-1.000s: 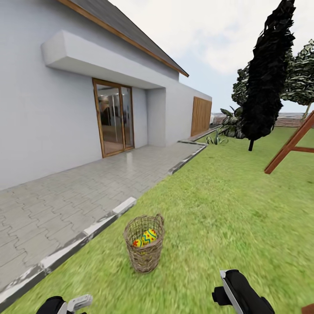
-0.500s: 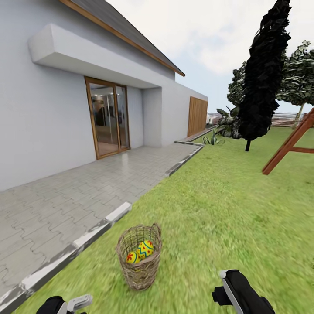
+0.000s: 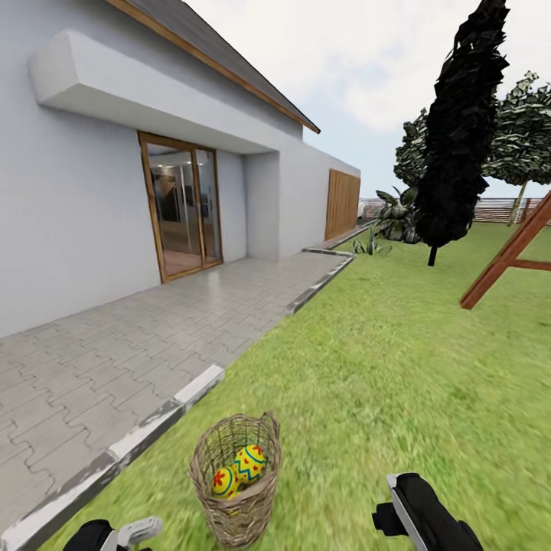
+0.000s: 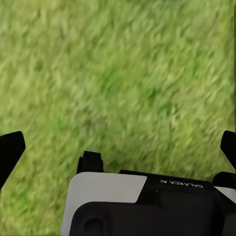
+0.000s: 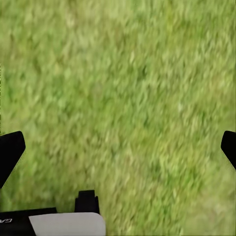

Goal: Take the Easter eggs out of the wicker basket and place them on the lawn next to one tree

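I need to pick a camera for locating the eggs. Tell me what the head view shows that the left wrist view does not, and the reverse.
Head view alone: the brown open-weave wicker basket holding yellow painted Easter eggs, two of which can be made out, plus the white house, grey paved patio, black cone-shaped conifer and wooden swing frame.

Left wrist view alone: the left gripper up close, its dark fingertips spread wide at the frame edges, with nothing between them.

Both: the mottled green lawn.
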### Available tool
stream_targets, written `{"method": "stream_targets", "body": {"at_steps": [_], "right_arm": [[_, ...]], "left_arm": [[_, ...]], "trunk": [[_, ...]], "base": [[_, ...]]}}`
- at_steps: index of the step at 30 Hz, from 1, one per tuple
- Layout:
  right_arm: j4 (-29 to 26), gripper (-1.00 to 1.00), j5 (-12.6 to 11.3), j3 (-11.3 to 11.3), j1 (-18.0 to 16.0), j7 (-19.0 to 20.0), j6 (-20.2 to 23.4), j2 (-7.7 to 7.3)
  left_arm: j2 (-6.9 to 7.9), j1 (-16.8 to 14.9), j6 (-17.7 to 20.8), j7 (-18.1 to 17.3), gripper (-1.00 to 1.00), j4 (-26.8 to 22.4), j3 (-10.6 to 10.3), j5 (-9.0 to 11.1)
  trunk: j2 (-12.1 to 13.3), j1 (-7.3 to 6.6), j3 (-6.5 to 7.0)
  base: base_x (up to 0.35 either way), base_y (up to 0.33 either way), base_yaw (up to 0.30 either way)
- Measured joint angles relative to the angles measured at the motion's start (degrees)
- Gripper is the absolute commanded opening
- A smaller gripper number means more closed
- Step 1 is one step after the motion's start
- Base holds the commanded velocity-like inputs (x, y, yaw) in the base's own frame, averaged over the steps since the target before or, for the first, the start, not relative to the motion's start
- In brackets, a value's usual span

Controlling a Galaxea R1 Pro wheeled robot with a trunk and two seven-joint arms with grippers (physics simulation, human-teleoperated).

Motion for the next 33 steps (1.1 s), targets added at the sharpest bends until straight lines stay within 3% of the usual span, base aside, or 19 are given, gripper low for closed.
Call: {"method": "stream_targets", "body": {"at_steps": [33], "right_arm": [[0.0, 1.0, -0.02, -0.01, 0.0, 0.0, 0.05, -0.51]], "left_arm": [[-0.09, 0.0, 0.0, 0.0, 1.0, 0.0, 0.0, 0.07]], "trunk": [[0.0, 0.01, 0.0]], "base": [[0.329, 0.0, 0.0]]}}
